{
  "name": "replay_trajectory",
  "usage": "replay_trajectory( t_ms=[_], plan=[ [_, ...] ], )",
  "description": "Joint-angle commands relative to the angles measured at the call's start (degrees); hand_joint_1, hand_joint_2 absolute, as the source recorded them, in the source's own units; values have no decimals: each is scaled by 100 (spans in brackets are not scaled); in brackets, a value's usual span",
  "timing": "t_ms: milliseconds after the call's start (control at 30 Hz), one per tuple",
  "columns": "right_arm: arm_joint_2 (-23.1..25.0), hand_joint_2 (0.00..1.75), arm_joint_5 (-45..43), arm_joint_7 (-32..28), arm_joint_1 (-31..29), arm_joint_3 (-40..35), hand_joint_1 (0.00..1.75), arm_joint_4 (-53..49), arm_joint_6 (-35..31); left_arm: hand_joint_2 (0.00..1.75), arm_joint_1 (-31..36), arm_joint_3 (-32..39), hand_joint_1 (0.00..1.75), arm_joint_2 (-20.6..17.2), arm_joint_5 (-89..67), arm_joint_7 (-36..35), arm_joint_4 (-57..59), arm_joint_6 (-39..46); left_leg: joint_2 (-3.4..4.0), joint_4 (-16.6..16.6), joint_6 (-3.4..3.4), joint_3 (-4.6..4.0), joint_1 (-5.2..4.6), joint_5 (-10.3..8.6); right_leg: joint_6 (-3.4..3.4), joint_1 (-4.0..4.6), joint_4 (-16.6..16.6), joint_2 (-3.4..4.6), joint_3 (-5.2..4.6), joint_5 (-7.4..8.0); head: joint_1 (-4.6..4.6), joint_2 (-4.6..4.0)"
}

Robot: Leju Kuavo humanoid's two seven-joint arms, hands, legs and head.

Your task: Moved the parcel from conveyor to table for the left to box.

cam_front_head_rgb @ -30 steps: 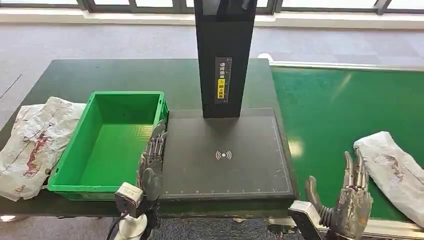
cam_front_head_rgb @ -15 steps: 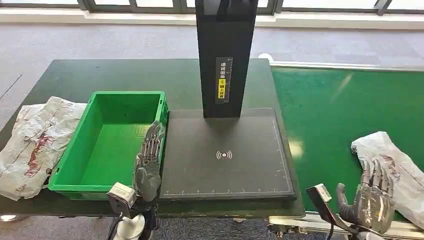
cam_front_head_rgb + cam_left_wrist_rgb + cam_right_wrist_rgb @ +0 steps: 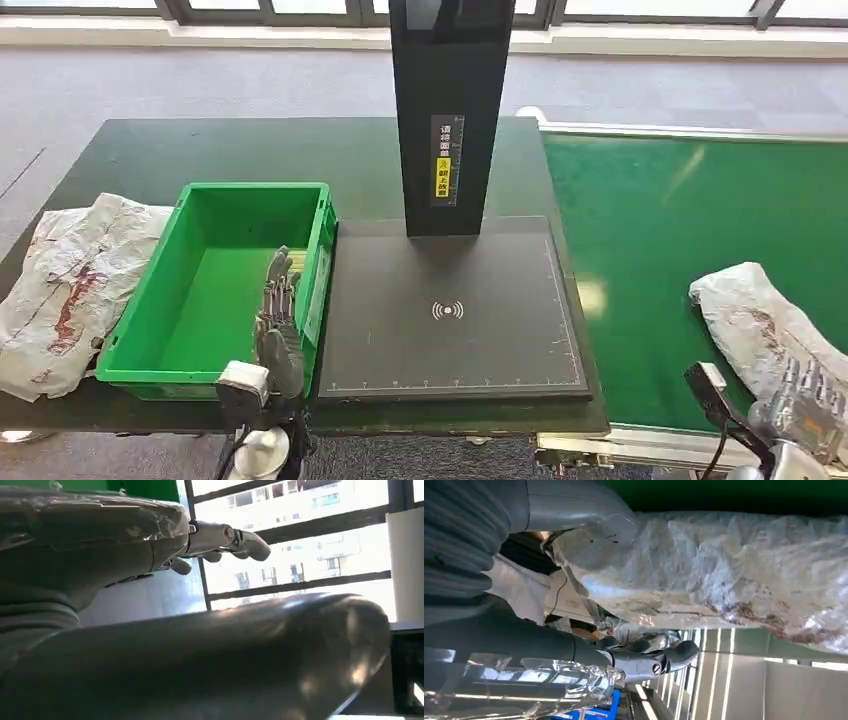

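We are at the pick-up step: the parcel (image 3: 765, 325), a crumpled white bag with reddish marks, lies on the green conveyor (image 3: 680, 220) at about four o'clock from the black pad (image 3: 450, 310), well apart from it. Our right hand (image 3: 805, 395) is at the parcel's near end, at five o'clock in the head view, fingers pointing up against the wrapping. In the right wrist view the parcel (image 3: 734, 575) lies just beside the thumb, and the darker fingers (image 3: 649, 660) sit apart from it, so we judge the hand spread and not yet closed on anything, though contact is hard to tell.

Our left hand (image 3: 278, 325) hovers with fingers extended and empty over the near right corner of the green bin (image 3: 160, 290), at nine o'clock from the pad. Another bag (image 3: 70, 285) lies on the table at nine o'clock from the bin.

Next, we think the right hand must close firmly on the parcel's near end, lift it free of the belt, and carry it toward ten o'clock onto the pad, within the left hand's reach. The loose wrapping may slip or sag.
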State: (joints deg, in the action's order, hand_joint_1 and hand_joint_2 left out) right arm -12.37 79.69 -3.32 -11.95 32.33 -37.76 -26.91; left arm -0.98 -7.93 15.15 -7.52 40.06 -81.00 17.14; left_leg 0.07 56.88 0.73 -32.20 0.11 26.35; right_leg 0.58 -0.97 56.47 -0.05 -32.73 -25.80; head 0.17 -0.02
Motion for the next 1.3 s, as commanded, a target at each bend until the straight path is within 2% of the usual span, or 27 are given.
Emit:
replay_trajectory(
  t_ms=[33,200,367,467,567,600,633,667,867,1033,1167,1300],
  plan=[
    [-135,175,0,36,-382,288,0,1016,-37,0,300,124,0,15,-36,-6,390,130,3,-5,0,7,5,0,-5,6,-11,4,9,3,0,0],
    [-283,175,250,374,-501,193,0,1396,146,0,343,49,0,-47,-92,-6,473,224,-3,-3,-1,0,1,-3,-4,2,-5,-2,2,3,0,0],
    [-283,175,250,374,-501,193,0,1396,146,0,343,49,0,-47,-92,-6,473,224,0,-4,-1,-1,1,-2,-5,2,-7,0,2,4,0,0],
    [-359,175,412,709,-511,152,0,1595,755,0,238,37,0,-48,-149,-6,420,227,3,-5,0,2,1,0,-4,2,-8,4,4,3,0,0],
    [-395,175,426,810,-451,187,0,1627,905,0,144,25,0,-35,-199,-6,360,222,-4,-4,-1,6,4,0,-4,6,-10,-1,10,2,0,-2],
    [-404,175,509,905,-397,156,7,1586,924,0,113,21,0,-31,-241,-8,326,206,-10,-7,-2,8,3,-2,-3,4,-12,-7,14,1,0,-2],
    [-398,175,519,901,-379,148,147,1556,882,0,105,19,0,-30,-256,-10,321,201,-8,-6,-4,8,6,-3,-3,8,-18,-5,15,5,0,-2],
    [-374,175,534,882,-381,144,175,1535,900,0,88,19,0,-29,-286,-18,309,192,-6,-2,-4,7,3,-1,0,4,-10,-6,15,1,0,-2],
    [-232,175,493,851,-510,188,175,1292,650,0,2,97,0,-21,-359,-47,190,176,3,7,-19,4,3,-2,13,3,-23,-1,28,11,0,0],
    [-39,175,196,376,-611,223,175,844,228,0,-107,195,0,13,-411,-46,121,164,14,7,-29,-7,3,-8,19,3,-32,9,22,24,0,0],
    [308,175,-266,-124,-626,112,175,228,-83,0,-243,279,0,42,-450,-11,-65,183,24,13,-28,-9,1,-1,22,0,-23,21,20,23,0,-2],
    [331,175,-277,-80,-593,66,175,154,-58,0,-257,279,0,46,-457,-11,-87,178,8,11,-28,-19,-1,-3,24,0,-21,6,18,19,0,-2]
  ],
)
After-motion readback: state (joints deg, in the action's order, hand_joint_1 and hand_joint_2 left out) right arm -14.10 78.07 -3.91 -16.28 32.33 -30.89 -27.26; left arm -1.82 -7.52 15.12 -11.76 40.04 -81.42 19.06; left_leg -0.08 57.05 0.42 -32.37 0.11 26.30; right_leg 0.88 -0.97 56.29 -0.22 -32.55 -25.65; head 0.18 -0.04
